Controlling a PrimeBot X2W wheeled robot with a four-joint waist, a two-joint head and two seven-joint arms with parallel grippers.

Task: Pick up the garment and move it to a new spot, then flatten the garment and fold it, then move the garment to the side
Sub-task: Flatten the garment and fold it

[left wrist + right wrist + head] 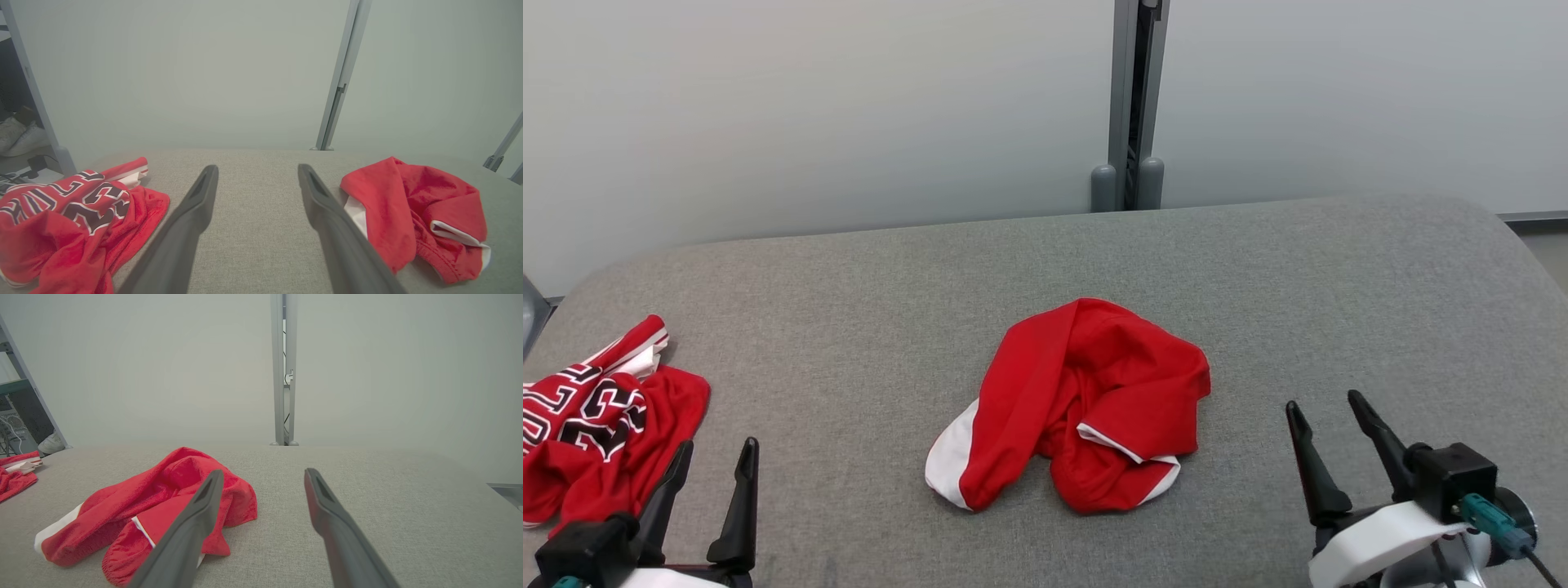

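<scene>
A crumpled red garment with white trim (1086, 404) lies bunched in the middle of the grey padded table (866, 327). The left wrist view has that garment (416, 214) at the right, and the right wrist view has it (151, 506) at the lower left. My left gripper (715, 457) stands open at the lower left, well left of the garment, nothing between its fingers. My right gripper (1327, 416) stands open at the lower right, right of the garment and apart from it. Both pairs of fingers (196, 204) (322, 498) are spread over bare fabric.
A second red jersey with black and white lettering (596, 408) lies heaped at the table's left edge, close to my left gripper; it also appears in the left wrist view (73, 216). A pale wall with a grey metal post (1131, 106) stands behind the table.
</scene>
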